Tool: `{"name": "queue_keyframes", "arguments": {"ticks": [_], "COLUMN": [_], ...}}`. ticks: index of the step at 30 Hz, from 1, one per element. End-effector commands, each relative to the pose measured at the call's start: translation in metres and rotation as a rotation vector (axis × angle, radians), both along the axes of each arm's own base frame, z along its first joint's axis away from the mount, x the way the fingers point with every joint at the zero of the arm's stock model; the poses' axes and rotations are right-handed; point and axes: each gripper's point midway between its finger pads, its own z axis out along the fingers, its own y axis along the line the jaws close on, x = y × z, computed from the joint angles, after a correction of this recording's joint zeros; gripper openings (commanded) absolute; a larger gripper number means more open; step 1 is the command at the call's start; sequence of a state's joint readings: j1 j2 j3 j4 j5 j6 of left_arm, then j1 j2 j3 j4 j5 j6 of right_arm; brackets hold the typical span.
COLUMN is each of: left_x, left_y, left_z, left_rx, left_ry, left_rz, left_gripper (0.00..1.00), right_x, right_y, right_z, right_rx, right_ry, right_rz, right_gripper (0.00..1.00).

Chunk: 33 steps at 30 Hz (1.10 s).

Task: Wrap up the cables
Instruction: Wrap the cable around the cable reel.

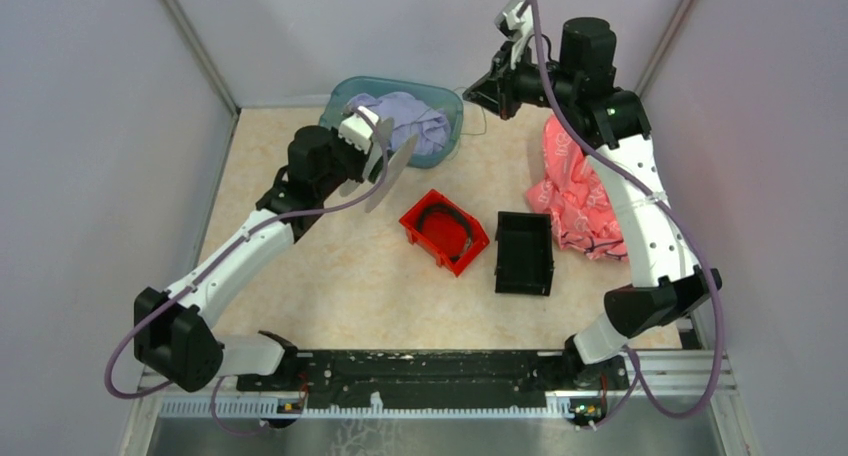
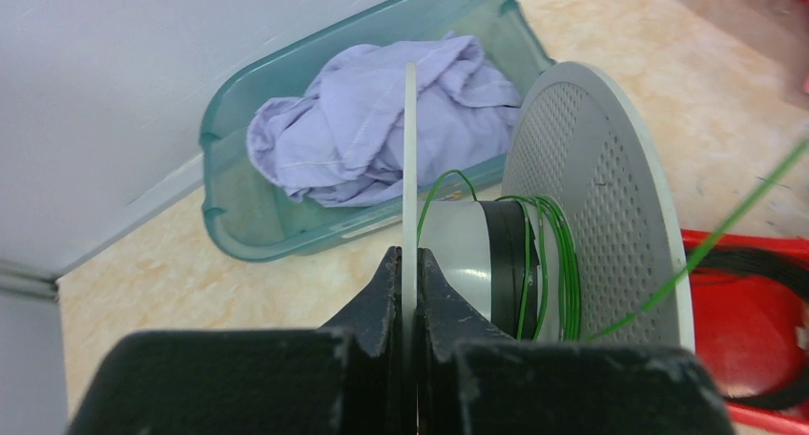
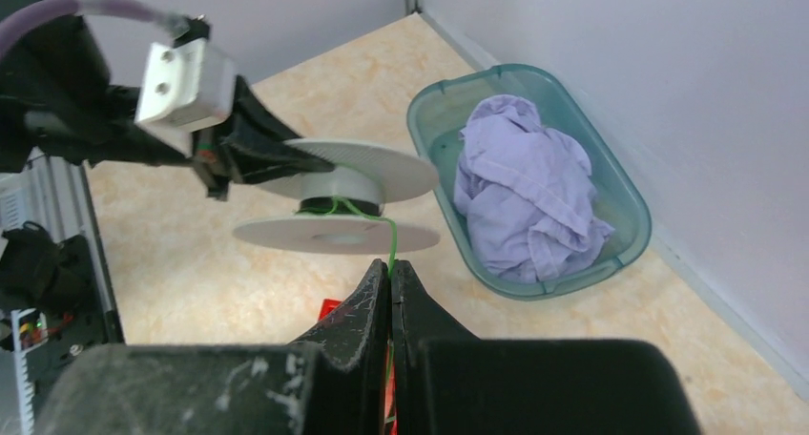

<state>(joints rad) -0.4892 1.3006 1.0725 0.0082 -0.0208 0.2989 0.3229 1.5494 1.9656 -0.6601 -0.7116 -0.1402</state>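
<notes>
Left wrist view is showing the left tool (image 2: 408, 268) clamping together on one rim of the white plastic spool (image 2: 596, 196), apparently steadying it, while the right tool (image 3: 391, 275) is pinching the thin green cable (image 3: 392, 239) at its tips, seemingly tensioning it for winding.

Counted on the counter (image 1: 340, 286): mostly single things.
Two arms, the left arm (image 1: 240, 251) at lower left of the frame and the right arm (image 1: 640, 201) at right, each ending in one hand: left hand (image 2: 407, 263), right hand (image 3: 391, 271). One white spool (image 2: 591, 196) with two discs, carrying one green wire (image 2: 565, 273). One teal basin (image 1: 400, 79) at upper centre, with one lilac cloth (image 1: 415, 116) in it. Two small bins mid-frame: one red bin (image 1: 420, 208) containing one dark coil (image 1: 445, 219), and one black bin (image 1: 522, 218). One pink cloth (image 1: 570, 191) at right.
</notes>
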Motion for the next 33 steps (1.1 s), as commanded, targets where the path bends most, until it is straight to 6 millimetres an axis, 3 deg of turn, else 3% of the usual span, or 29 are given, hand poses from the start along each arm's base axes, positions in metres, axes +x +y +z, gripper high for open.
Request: {"name": "queue_keyframes", "arguments": {"ticks": [1, 8, 15, 22, 33], "left_x": [-0.026, -0.041, -0.054, -0.055, -0.030], "left_y": [-0.026, -0.037, -0.048, -0.054, -0.039], "left_z": [0.023, 0.035, 0.053, 0.084, 0.132], "left_rx": [-0.024, -0.082, -0.143, -0.266, -0.499], "left_ry": [-0.022, 0.024, 0.058, 0.080, 0.095], "left_rz": [-0.201, -0.274, -0.351, -0.366, -0.210], "left_gripper": [0.00, 0.00, 0.00, 0.00, 0.00], "right_x": [0.027, 0.068, 0.088, 0.082, 0.061], "right_y": [-0.014, -0.045, -0.068, -0.066, -0.055], "right_z": [0.023, -0.019, -0.066, -0.123, -0.171], "right_rx": [0.043, 0.010, -0.037, -0.066, -0.044], "right_ry": [-0.087, -0.041, 0.007, 0.095, 0.195], "right_rz": [-0.070, -0.171, -0.230, -0.191, -0.123], "right_gripper": [0.00, 0.00, 0.00, 0.00, 0.00]}}
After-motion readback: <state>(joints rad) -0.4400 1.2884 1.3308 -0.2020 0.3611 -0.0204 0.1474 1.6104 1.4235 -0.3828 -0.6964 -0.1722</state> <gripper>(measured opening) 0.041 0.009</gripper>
